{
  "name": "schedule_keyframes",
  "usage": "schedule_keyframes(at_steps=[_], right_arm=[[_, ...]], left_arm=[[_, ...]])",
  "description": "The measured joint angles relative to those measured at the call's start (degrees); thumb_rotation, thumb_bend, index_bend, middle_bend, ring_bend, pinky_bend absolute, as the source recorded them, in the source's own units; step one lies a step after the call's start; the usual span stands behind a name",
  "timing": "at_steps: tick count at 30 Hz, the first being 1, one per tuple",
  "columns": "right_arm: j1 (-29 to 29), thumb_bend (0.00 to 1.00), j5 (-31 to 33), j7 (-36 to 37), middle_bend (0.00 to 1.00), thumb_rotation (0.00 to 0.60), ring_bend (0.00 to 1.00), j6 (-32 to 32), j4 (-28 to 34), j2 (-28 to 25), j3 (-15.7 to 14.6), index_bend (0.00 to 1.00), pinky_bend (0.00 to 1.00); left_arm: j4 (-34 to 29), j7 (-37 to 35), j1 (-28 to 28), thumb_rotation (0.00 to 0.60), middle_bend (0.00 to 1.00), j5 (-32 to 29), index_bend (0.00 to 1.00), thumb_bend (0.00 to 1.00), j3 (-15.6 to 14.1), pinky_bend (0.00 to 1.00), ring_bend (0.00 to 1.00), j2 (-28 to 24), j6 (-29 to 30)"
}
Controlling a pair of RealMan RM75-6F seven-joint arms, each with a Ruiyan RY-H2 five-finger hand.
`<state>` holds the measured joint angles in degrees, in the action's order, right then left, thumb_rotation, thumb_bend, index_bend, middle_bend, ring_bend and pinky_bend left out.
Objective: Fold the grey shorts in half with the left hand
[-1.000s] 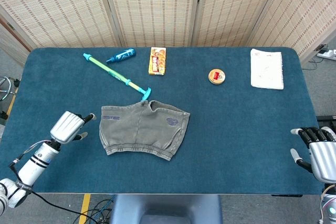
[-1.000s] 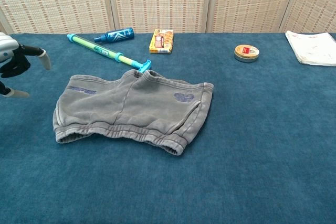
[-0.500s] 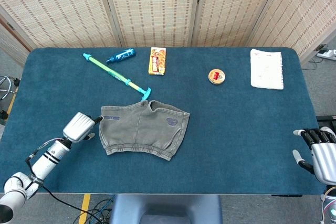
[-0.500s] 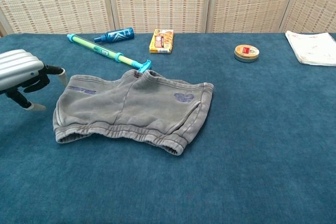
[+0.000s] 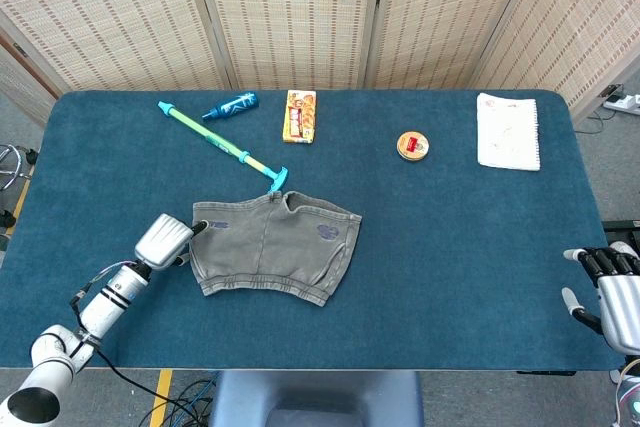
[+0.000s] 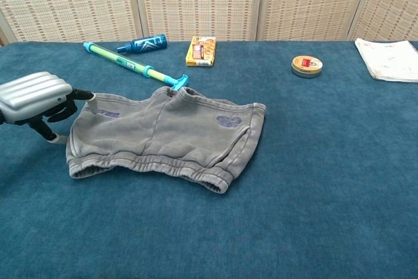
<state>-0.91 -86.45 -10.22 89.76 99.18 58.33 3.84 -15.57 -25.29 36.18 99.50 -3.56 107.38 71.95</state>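
While the left hand [image 5: 165, 240] sits at the left edge of the grey shorts [image 5: 275, 246], its fingers are apart and reach toward the cloth; nothing is gripped. Chest view: left hand [image 6: 36, 97] back-up, one fingertip at the upper left corner of the shorts [image 6: 166, 136], another low by the left hem. Actual contact with the fabric cannot be confirmed from either view.

Right hand [image 5: 607, 285] shows only in the head view, at the near right table corner, fingers spread, holding nothing, well apart from the shorts.

Head view adds the left forearm running back toward the near left edge of the blue table [image 5: 460, 237]. Chest view adds cloth detail: shorts lie flat and unfolded, waistband along the near side, a dark print on the right leg, right edge slightly raised.

Shorts position: left of table centre, just right of the left hand, closer to the near edge than the far one. A toy water pump [image 5: 222, 144] lies diagonally behind them, its teal handle touching or nearly touching the far edge of the shorts.

Far side, left to right: blue bottle [image 5: 231, 105], orange box [image 5: 300, 115], round tin [image 5: 413, 145], white notebook [image 5: 509, 131].
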Motion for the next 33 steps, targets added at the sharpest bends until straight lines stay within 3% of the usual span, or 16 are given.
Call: schedule_keyframes(at_steps=[8,16,33], right_arm=[[0.6,0.31,0.2,0.5,0.33,0.600,0.29,0.5,-0.4,0.1,-0.1,0.30,0.27],[1.0,0.31,0.5,0.8,0.34,0.600,0.29,0.7,-0.6,0.0,-0.1,0.30,0.27],[0.8,0.31,0.4,1.0,0.35,0.600,0.29,0.2,-1.0,0.3,0.0,0.30,0.27]], left_arm=[[0.7,-1.8,1.3,0.600,0.89,-1.4,0.40,0.16,0.2,0.92,0.80,1.9,0.4],[1.4,-4.5,1.9,0.600,0.93,-2.7,0.53,0.17,0.4,0.92,0.83,2.7,0.4],[0.6,-4.8,2.1,0.600,0.98,-3.6,0.65,0.46,-0.6,0.93,0.86,2.9,-0.8]])
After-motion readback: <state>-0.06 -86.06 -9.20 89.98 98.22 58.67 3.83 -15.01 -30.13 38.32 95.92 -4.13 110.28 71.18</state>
